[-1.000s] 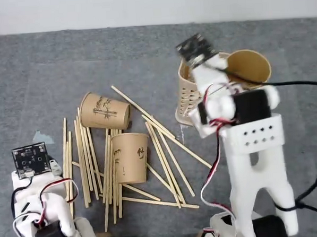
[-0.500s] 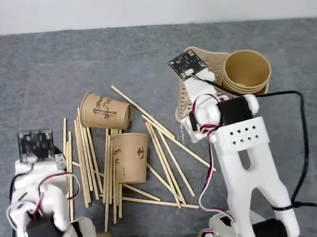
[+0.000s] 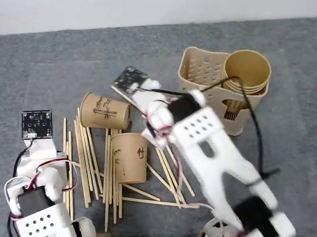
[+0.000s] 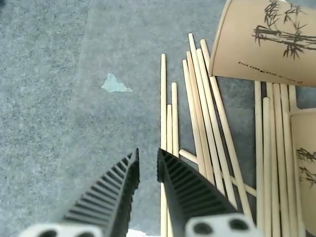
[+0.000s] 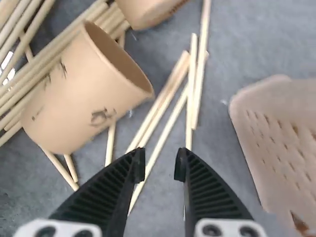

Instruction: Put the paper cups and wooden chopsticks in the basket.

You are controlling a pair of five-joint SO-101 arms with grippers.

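High view: the right arm (image 3: 202, 137) has swung off the beige slotted plastic basket (image 3: 198, 68), which holds the stacked tan paper cups (image 3: 246, 69). Left wrist view: the left gripper (image 4: 147, 165) is slightly parted and empty, with pale wooden chopsticks (image 4: 202, 98) just ahead. Right wrist view: the right gripper (image 5: 159, 165) is parted and empty, with a fallen paper cup (image 5: 74, 103) just ahead; the next pick is judged due.

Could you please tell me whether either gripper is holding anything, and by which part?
Nothing is held. The left gripper and the right gripper are both empty, fingers apart, above the loose pale wooden chopsticks.
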